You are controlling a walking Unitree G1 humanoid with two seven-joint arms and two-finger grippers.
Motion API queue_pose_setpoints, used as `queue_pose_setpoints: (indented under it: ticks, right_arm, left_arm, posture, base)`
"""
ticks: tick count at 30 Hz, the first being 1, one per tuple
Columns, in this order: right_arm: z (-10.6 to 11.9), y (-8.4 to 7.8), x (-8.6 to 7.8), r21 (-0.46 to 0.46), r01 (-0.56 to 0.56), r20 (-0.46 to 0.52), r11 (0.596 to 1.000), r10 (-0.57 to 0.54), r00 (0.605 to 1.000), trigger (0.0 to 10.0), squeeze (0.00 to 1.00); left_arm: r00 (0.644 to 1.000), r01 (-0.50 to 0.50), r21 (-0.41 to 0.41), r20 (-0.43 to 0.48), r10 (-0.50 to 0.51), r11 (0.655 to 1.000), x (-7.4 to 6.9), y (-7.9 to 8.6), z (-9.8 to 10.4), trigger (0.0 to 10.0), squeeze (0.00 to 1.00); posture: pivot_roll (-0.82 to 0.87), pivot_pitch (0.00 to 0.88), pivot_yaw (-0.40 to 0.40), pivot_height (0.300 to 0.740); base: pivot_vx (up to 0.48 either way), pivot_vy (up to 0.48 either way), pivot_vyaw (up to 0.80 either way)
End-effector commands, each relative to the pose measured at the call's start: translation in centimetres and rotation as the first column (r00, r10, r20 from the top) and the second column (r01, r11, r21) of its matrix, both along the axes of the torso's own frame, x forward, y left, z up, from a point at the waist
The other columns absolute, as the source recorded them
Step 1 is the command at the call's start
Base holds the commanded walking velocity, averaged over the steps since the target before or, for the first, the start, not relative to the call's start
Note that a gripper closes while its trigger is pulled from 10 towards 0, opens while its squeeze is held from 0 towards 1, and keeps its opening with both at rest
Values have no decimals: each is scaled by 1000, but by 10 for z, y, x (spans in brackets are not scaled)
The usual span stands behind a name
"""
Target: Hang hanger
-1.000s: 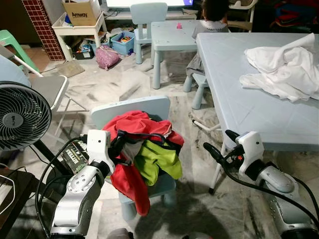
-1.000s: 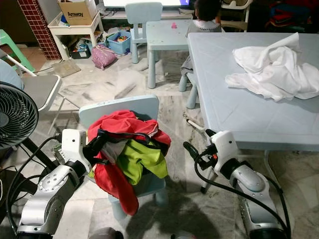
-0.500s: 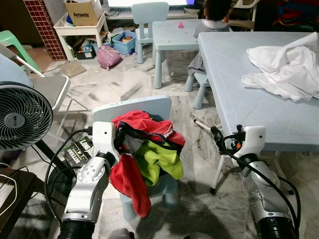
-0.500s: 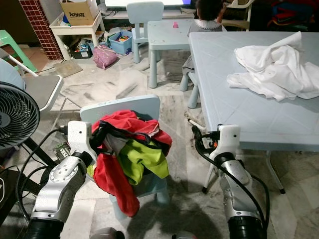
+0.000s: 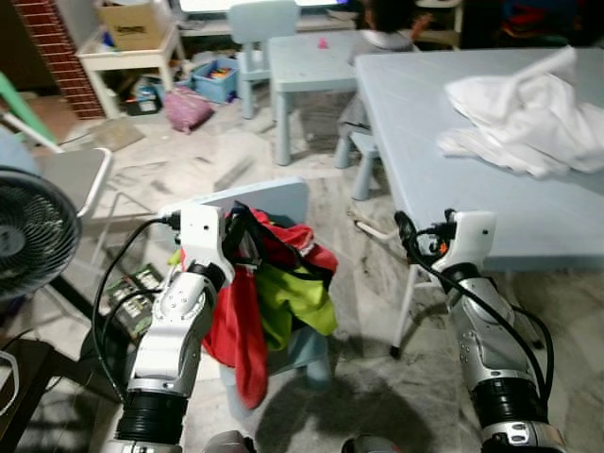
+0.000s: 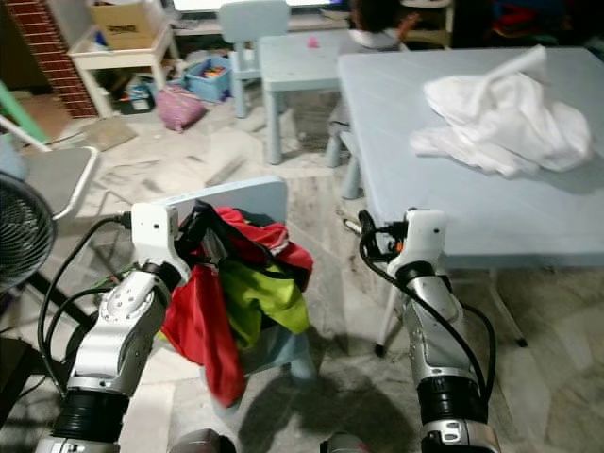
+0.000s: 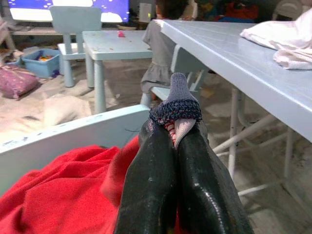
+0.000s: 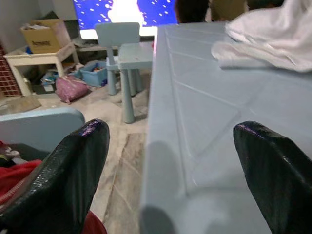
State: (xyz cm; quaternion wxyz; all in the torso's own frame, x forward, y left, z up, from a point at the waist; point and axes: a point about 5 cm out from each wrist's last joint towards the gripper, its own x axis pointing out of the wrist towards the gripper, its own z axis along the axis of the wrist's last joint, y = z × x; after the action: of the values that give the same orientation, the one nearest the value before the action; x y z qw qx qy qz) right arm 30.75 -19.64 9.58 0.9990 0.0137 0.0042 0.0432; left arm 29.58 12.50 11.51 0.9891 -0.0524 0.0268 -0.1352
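The left gripper (image 7: pixel 176 146) was clamped on a fold of dark knitted trim and pale fabric at the top of the pile of clothes (image 5: pixel 274 283), its two black fingers pressed together over the cloth. The pile, a red garment (image 5: pixel 236 326) with a yellow-green one (image 5: pixel 297 297) beside it, was heaped on the seat of a small pale-blue chair (image 5: pixel 269 195) directly before the robot. No rigid hanger frame could be made out; a dark looped strap (image 5: pixel 247 233) rose from the pile at the gripper, and whether it belongs to a hanger could not be told. The right gripper (image 8: pixel 168 170) stood with its fingers wide apart and empty, raised at the near edge of the large pale-blue table (image 5: pixel 453 170), on which a crumpled white cloth (image 5: pixel 524 113) lay well away. In my judgement the load is light, soft and limp; it will sag and may slide off. A hold on the bunched trim or strap appears soundest.
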Motion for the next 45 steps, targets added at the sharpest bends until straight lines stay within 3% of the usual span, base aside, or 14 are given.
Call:
queue_pose_setpoints:
  ticks: [1, 14, 15, 16, 17, 19, 20, 22, 23, 36, 45]
  right_arm:
    - [3, 2, 3, 0, 0, 17, 1000, 0, 1000, 10000, 0]
    - [5, -2, 6, -20, 8, 28, 1000, -7, 1000, 10000, 0]
    - [5, -2, 6, -20, 9, 28, 1000, -8, 1000, 10000, 0]
    - [5, -2, 5, -21, 9, 27, 1000, -8, 1000, 10000, 0]
    - [5, -2, 5, -23, 10, 27, 1000, -9, 1000, 10000, 0]
    - [4, -3, 5, -24, 10, 26, 1000, -10, 1000, 10000, 0]
    - [4, -3, 5, -25, 11, 26, 1000, -10, 1000, 10000, 0]
    - [4, -3, 4, -25, 11, 26, 1000, -11, 1000, 10000, 0]
    - [4, -3, 4, -28, 12, 26, 1000, -12, 1000, 10000, 0]
    - [3, -4, 5, -30, 18, 21, 999, -18, 1000, 10000, 0]
    - [4, -4, 5, -33, 18, 24, 999, -17, 1000, 10000, 0]
  left_arm:
    - [1000, -16, 2, 5, 16, 1000, 1, 3, 0, 10000, 0]
    - [997, -66, -7, 37, 66, 998, 3, 9, 4, 10000, 0]
    - [997, -53, -19, 53, 54, 998, 2, 8, 5, 2510, 0]
    - [997, -42, -30, 65, 44, 999, 1, 8, 7, 2510, 0]
    - [997, -35, -31, 72, 37, 999, 0, 7, 7, 0, 0]
    - [997, -38, -27, 69, 40, 999, 0, 7, 7, 0, 0]
    - [997, -38, -26, 66, 40, 999, 1, 7, 7, 1451, 0]
    - [997, -38, -25, 64, 40, 999, 1, 6, 7, 1451, 0]
    - [998, -47, -26, 47, 49, 999, 2, 6, 5, 10000, 0]
    - [997, -38, 3, 63, 38, 999, 4, 3, 7, 10000, 0]
    - [998, -28, -11, 62, 29, 1000, 4, 2, 7, 10000, 0]
  posture:
    - [-26, 0, 40, 740]
    - [-29, 0, 39, 740]
    - [-29, 0, 39, 740]
    - [-29, 0, 39, 740]
    - [-31, 0, 39, 740]
    - [-31, 0, 39, 740]
    - [-33, 0, 40, 740]
    - [-33, 0, 40, 740]
    - [-33, 0, 40, 740]
    - [-38, 0, 42, 740]
    - [-39, 0, 41, 740]
  base:
    - [0, 0, 0]
    - [0, 0, 0]
    - [0, 0, 0]
    - [0, 0, 0]
    - [0, 0, 0]
    - [0, 0, 0]
    - [0, 0, 0]
    - [0, 0, 0]
    - [0, 0, 0]
    - [0, 0, 0]
    - [0, -462, 0]
